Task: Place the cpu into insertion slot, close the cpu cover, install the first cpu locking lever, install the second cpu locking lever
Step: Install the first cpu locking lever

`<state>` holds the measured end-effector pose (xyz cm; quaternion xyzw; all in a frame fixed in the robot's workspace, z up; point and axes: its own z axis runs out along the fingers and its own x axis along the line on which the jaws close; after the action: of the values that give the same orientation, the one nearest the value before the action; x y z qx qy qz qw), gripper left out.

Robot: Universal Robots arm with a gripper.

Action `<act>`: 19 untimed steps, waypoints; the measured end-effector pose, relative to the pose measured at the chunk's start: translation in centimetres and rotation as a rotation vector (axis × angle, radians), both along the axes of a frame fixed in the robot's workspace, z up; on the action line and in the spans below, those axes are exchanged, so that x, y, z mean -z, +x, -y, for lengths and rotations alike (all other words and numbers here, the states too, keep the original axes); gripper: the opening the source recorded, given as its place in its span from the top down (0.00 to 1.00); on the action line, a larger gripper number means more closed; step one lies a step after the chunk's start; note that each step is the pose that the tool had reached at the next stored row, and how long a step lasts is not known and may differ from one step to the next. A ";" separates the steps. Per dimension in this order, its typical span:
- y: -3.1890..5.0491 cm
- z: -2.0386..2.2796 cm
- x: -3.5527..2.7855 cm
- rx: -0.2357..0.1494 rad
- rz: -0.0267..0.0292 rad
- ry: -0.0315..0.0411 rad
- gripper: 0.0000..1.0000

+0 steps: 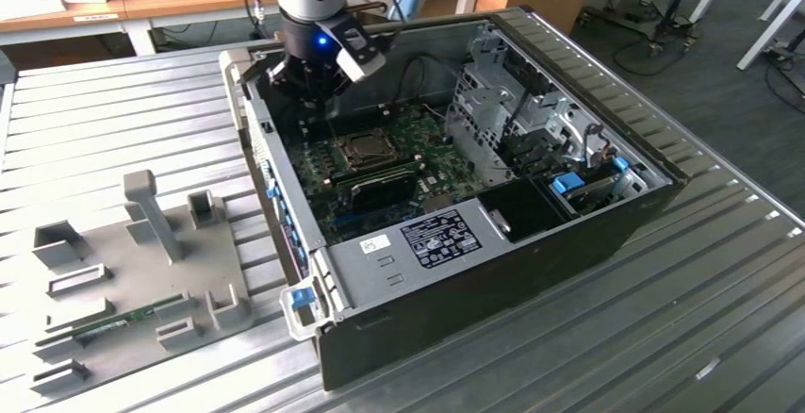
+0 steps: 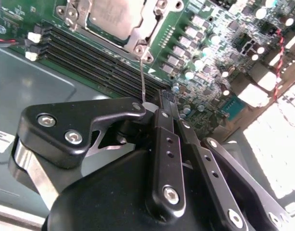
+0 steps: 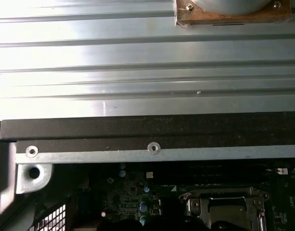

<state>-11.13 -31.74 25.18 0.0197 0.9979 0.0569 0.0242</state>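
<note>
Gripper [image 2: 149, 104] stands inside the computer case [image 1: 503, 290], upper left of centre in the exterior view. Its fingers are pinched on the thin locking lever [image 2: 143, 79], evidently to swing it. The cpu [image 2: 113, 14] lies seated mid-frame in the exterior view, and the cpu cover [image 2: 148, 26] appears down over it.

Cpu [image 2: 113, 14] grey, flat, framed by closed silvery cpu cover [image 2: 149, 24].

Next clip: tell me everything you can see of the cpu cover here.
The cpu cover is a silvery metal frame lying flat and closed on the green motherboard. Its open window shows the dull grey cpu. At its corners sit screw heads. A thin wire lever runs from beside one corner to the gripper, shut on it.
</note>
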 end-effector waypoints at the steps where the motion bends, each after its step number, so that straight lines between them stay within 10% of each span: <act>1: 0.17 0.00 0.00 0.000 0.0000 0.0005 0.89; 19: 2.82 0.00 0.13 0.000 0.0000 0.0062 0.89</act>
<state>-8.31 -31.73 25.05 0.0198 0.9977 0.0600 0.0241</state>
